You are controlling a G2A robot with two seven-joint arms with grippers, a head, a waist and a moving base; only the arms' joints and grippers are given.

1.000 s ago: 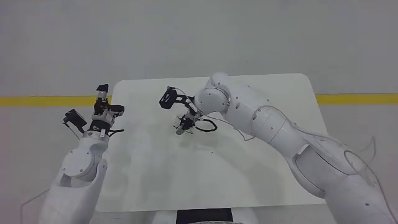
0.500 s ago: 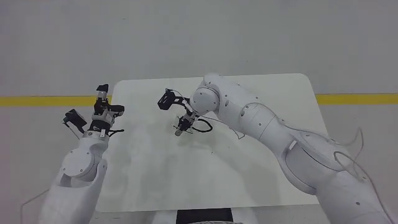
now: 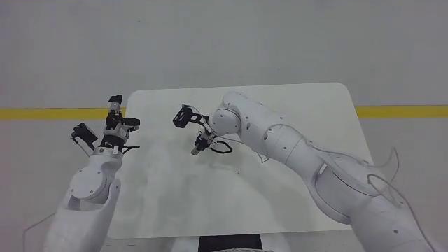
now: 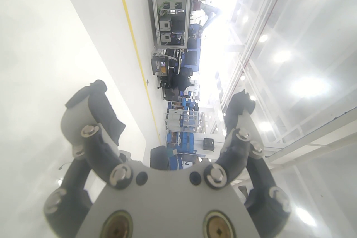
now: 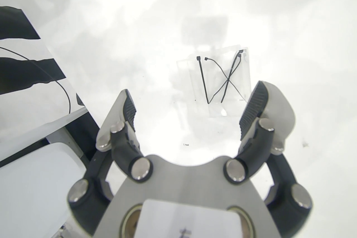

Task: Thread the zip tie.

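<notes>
Black zip ties [image 5: 207, 83] lie crossed over one another on a clear plastic holder [image 5: 242, 83] on the white table [image 3: 175, 203]. My right gripper [image 5: 189, 99] hovers open just short of the holder, nothing between its ribbed pads [image 5: 249, 105]. From above, the right gripper [image 3: 198, 147] is over the table's centre-left, pointing down. My left gripper [image 4: 168, 94] is open and empty beside the table's left edge; from above, the left gripper [image 3: 116, 114] is at that edge, far from the ties.
The right arm [image 3: 294, 140] stretches across the table from the right. A thin black cable [image 3: 222, 145] loops beside the right wrist. The table's near half is bare white surface. Beyond the table is floor with yellow lines [image 3: 392, 110].
The right arm has swung a little to the left, carrying its open gripper slightly left and nearer. The left arm has not moved.
</notes>
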